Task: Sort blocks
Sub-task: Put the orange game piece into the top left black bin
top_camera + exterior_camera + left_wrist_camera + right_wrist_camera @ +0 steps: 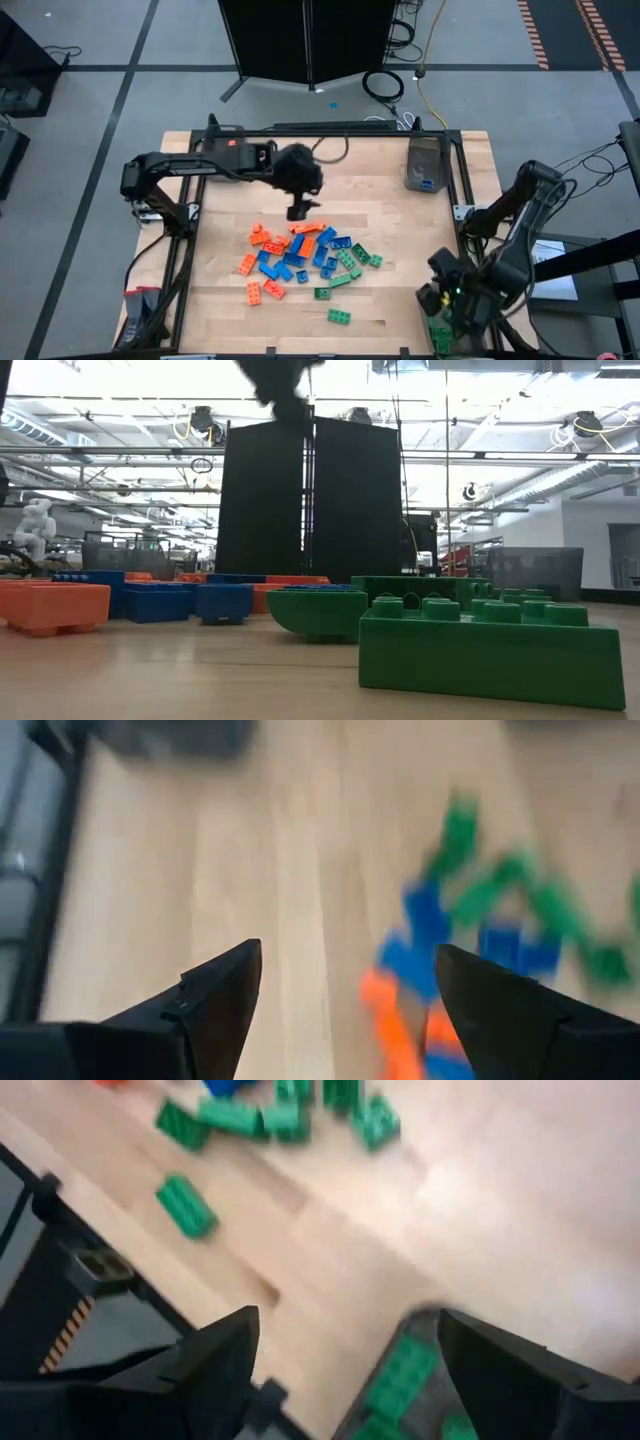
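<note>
A pile of orange, blue and green blocks (300, 255) lies on the wooden table's middle, and it also shows in the left wrist view (440, 950). One green block (339, 316) lies apart toward the near edge and shows in the right wrist view (186, 1205). My left gripper (300, 208) hangs open and empty above the pile's far edge, with its fingers apart in its wrist view (345, 960). My right gripper (442, 295) is open and empty (345, 1325) at the near right corner. It is just above a translucent bin (372, 1380) that holds green blocks (405, 1375).
A second translucent bin (425, 165) with blue blocks in it stands at the far right corner. A black frame rail (462, 190) runs along the table's sides. In the low view a green block (490, 645) lies close to the camera. Bare wood lies left of the pile.
</note>
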Controlling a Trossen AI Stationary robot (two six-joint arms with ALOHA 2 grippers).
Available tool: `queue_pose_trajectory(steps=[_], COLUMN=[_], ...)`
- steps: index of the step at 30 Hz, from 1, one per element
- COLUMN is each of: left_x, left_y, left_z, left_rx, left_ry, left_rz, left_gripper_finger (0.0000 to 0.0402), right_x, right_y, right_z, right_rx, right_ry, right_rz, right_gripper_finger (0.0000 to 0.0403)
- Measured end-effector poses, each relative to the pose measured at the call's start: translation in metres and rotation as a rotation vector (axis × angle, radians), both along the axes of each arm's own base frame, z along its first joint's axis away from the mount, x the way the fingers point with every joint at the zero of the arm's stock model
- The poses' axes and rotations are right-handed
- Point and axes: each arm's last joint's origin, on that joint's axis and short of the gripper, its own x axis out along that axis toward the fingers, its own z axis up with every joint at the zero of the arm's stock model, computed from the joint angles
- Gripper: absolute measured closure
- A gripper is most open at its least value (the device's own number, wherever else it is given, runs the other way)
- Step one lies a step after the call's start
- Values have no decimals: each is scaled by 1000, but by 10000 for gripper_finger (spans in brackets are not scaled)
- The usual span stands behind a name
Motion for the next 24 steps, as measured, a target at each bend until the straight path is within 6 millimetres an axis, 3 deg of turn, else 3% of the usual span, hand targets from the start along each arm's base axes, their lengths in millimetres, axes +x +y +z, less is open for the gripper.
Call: queue_pose_trajectory(steps=[3,8,11,14,24], left_x=[-11,-28,-33,-32,-7], left_y=[-3,-6,-7,-8,-32], left_z=[-36,-86,-106,-113,-104], left_rx=[-3,-125,-155,-179,-159], left_ry=[160,308,318,284,77], left_rz=[-43,80,152,191,95], left_gripper_finger=[102,102,102,102,102], right_x=[1,4,5,6,4], right_y=[-12,-23,-25,-26,-29], right_z=[5,8,8,8,7], right_rx=[-47,-88,-101,-111,-139], right_ry=[-8,14,18,21,47], right_rz=[19,29,45,58,62], right_gripper_finger=[103,103,103,103,103])
